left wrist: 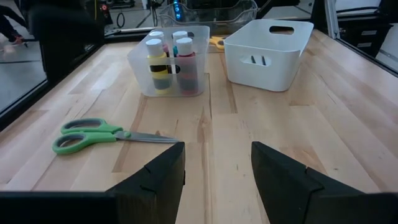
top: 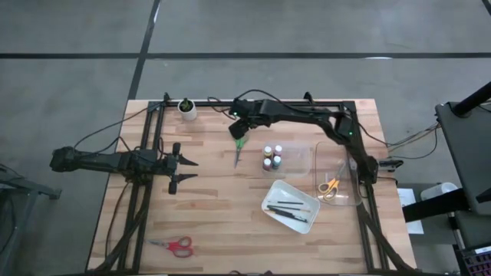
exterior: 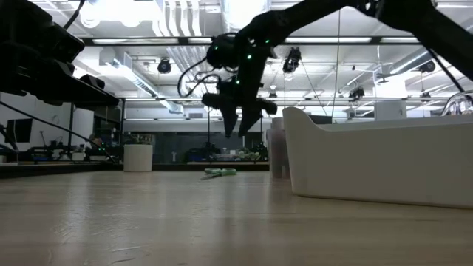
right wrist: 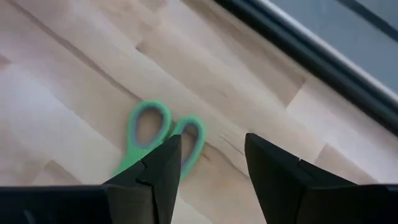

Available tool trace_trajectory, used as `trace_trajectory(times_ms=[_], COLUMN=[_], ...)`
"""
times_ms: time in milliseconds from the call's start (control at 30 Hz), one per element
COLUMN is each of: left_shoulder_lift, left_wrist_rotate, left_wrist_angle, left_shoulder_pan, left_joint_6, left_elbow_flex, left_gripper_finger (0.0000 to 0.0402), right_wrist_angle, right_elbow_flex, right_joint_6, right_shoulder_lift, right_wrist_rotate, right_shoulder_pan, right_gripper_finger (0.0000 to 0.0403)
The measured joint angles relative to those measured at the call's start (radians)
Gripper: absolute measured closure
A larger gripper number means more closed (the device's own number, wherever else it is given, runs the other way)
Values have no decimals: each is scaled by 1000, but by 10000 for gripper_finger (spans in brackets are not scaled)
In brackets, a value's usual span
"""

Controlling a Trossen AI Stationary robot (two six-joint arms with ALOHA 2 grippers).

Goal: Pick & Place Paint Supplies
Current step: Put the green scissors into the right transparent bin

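Right gripper (right wrist: 208,168) above green scissors (right wrist: 158,134) (apart)

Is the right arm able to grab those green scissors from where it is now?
Probably yes. The right gripper hangs open just above the green scissors, which lie flat on bare wood with nothing between them.

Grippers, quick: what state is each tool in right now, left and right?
Left tool: open, empty, low over the table, facing the green scissors.
Right tool: open, empty, poised above the green scissors' handles.
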Motion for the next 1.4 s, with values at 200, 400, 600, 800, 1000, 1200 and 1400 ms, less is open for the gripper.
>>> trace_trajectory(times_ms=[200, 400, 600, 800, 1000, 1200, 1400], left_shoulder_lift=[0, 0, 0, 0, 0, 0, 0], left_wrist_rotate=[0, 0, 0, 0, 0, 0, 0], left_wrist_angle=[0, 0, 0, 0, 0, 0, 0], left_shoulder_pan=[0, 0, 0, 0, 0, 0, 0], left_joint_6=[0, 0, 0, 0, 0, 0, 0], left_elbow_flex=[0, 0, 0, 0, 0, 0, 0], left_gripper_finger=[215, 215, 215, 215, 215, 215, 215], right_wrist_angle=[-86, -95, -99, -92, -85, -66, -74], right_elbow_flex=[95, 110, 84, 54, 49, 46, 46], right_joint_6=[51, 93, 125, 157, 160, 168, 154], right_shoulder_lift=[101, 144, 146, 146, 163, 166, 165], right_wrist_rotate=[-20, -49, -49, -76, -83, -76, -114], right_shoulder_pan=[-1, -6, -8, -12, -11, -6, -11], right_gripper_finger=[230, 230, 230, 230, 230, 230, 230])
